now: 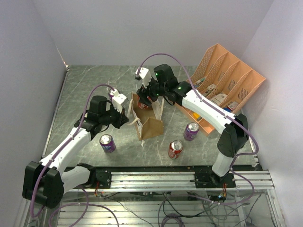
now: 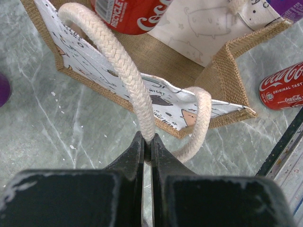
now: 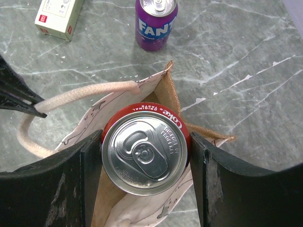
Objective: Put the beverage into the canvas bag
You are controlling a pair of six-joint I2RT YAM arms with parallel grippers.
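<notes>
The canvas bag (image 1: 150, 124) stands upright mid-table, tan burlap with a printed white lining (image 2: 222, 71). My left gripper (image 2: 147, 138) is shut on one cream rope handle (image 2: 124, 64) and holds it out to the left, at the bag's left side (image 1: 127, 116). The right gripper (image 3: 146, 147) grips a red Coke can, the beverage (image 3: 146, 153), by its sides, upright over the bag's open mouth (image 1: 147, 100). The can's lower part sits between the bag walls (image 2: 127, 14). How deep it reaches is hidden.
A purple can (image 1: 107, 143) stands front left, with a red can (image 1: 175, 148) and another purple can (image 1: 191, 131) front right of the bag. An orange desk organizer (image 1: 227, 90) lies at the back right. A small white box (image 3: 57, 16) sits near a Fanta can (image 3: 156, 21).
</notes>
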